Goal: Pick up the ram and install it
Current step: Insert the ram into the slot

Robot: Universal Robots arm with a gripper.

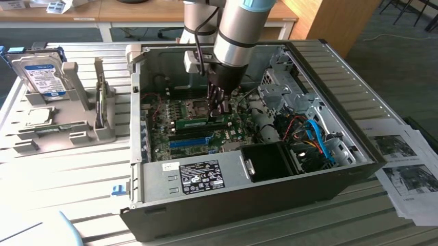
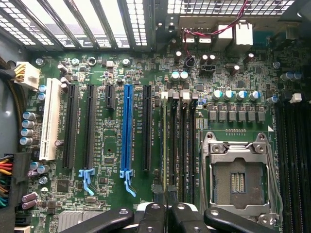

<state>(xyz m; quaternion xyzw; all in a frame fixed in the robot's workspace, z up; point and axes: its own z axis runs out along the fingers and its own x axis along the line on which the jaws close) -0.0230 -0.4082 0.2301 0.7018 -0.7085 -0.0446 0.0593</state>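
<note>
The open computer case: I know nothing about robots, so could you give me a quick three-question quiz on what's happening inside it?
1. True or false: the hard drive stands outside the computer case.
2. What are the jaws shut on? A) a red cable B) the ram C) the hard drive
3. Fill in: between black slots on the motherboard sits one long ____ slot.
Key: 1 true; 2 B; 3 blue.
</note>
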